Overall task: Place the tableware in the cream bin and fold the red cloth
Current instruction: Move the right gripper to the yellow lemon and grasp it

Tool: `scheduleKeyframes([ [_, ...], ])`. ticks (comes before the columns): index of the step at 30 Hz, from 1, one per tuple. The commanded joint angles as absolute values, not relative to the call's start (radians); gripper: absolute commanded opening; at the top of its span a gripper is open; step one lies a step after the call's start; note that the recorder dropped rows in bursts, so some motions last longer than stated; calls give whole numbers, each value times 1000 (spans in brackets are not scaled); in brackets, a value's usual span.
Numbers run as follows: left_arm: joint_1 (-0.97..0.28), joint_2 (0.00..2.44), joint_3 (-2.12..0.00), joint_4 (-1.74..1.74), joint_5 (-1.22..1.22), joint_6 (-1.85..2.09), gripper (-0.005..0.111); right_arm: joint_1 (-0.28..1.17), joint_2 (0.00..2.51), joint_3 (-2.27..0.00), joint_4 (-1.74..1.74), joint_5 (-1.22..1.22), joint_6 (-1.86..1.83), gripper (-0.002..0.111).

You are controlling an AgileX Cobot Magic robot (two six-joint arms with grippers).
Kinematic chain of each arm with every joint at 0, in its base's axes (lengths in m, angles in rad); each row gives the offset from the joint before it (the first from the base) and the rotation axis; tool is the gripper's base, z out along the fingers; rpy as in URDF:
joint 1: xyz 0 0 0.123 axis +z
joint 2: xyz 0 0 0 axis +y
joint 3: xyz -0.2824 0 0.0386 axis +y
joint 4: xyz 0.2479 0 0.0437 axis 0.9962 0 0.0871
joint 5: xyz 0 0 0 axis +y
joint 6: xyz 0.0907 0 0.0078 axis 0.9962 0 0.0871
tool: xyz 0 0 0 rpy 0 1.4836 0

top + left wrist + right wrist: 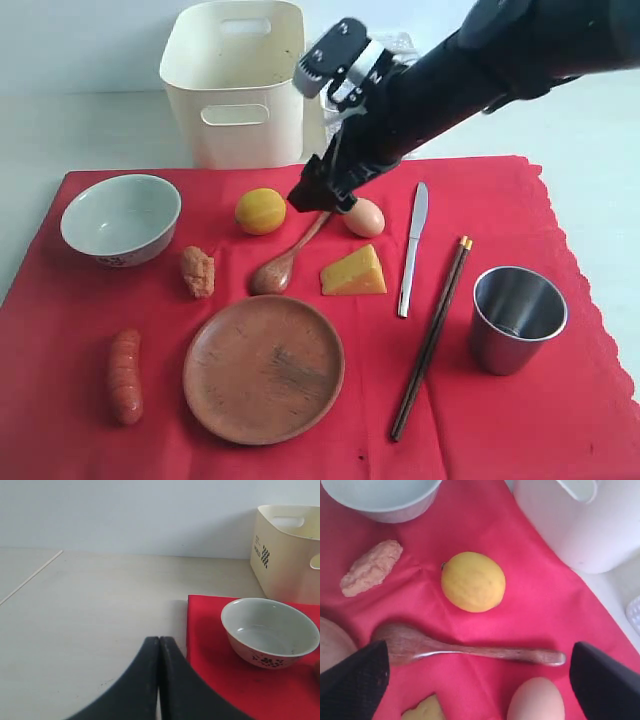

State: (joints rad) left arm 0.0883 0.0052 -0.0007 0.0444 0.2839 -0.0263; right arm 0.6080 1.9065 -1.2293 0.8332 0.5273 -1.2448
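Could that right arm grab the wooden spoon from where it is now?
Probably yes: the open right gripper hangs over the spoon, whose handle is uncovered, though the lemon and egg lie close beside it.

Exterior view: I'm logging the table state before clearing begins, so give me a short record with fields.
cloth: red, spread flat, not folded
bin: cream, behind the cloth
tableware on cloth: bowl, plate, spoon, knife, chopsticks, cup
food on cloth: lemon, egg, cheese, sausage
right end effector: open, over the spoon, empty
left end effector: shut, over bare table beside the cloth
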Motion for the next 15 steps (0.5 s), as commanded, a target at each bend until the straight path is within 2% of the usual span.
scheduleKeyframes([
  [1, 91, 0, 0, 41, 276, -34, 1, 655, 1989, -1224, 868, 368, -1347, 92],
  [6, 91, 0, 0, 41, 276, -34, 1, 704, 2049, -1224, 883, 257, -1443, 92],
  [15, 91, 0, 0, 41, 276, -34, 1, 744, 2099, -1277, 890, 259, -1473, 92],
])
